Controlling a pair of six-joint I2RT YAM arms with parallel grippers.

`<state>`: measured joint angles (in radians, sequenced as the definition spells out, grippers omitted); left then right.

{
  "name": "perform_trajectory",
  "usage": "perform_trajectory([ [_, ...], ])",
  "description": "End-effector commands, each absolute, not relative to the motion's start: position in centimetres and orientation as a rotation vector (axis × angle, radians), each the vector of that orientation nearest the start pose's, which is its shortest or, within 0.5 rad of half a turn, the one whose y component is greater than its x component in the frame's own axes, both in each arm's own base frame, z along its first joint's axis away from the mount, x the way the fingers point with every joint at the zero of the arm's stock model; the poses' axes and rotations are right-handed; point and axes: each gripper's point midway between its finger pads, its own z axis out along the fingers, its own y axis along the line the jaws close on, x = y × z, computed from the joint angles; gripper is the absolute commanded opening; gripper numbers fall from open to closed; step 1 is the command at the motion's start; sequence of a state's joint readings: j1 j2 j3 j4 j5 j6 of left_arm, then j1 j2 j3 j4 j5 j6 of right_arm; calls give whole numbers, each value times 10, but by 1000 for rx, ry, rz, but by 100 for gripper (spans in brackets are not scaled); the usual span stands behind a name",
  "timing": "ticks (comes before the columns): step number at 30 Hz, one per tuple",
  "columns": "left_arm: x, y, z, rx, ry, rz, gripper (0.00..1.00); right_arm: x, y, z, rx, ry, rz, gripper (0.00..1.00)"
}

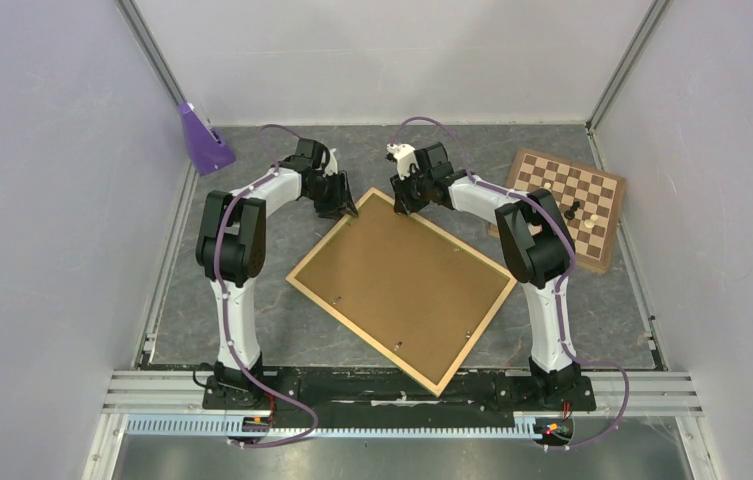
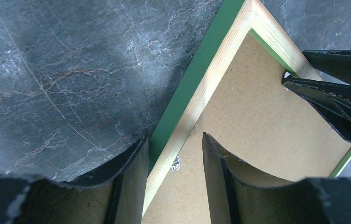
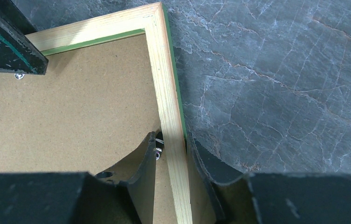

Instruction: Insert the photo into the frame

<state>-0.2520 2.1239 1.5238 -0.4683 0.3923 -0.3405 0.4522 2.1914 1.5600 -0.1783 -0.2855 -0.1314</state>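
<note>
Rails of the pale-wood, green-fronted rectangular frame [image 3: 164,93] sit between both claws: right claw [image 3: 171,140] clamped on, left claw [image 2: 173,140] open, straddling.

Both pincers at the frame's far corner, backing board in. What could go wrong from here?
1. Only the right pincer pinches the frame. The left pincer straddles its rail open, so a lift now would likely swing or twist the frame.
2. The right pincer's inner finger sits against a metal clip and may snag it.
3. The chessboard lies beside the right arm. A wide swing could hit it.
</note>
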Motion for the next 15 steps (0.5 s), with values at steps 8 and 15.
perform_trajectory([
  [8, 431, -191, 10, 0, 2736, -659, 42, 453, 248, -9, -838, 2386, 374, 10],
  [15, 424, -185, 7, 13, 2747, -631, 39, 453, 248, -7, -839, 2383, 372, 10],
])
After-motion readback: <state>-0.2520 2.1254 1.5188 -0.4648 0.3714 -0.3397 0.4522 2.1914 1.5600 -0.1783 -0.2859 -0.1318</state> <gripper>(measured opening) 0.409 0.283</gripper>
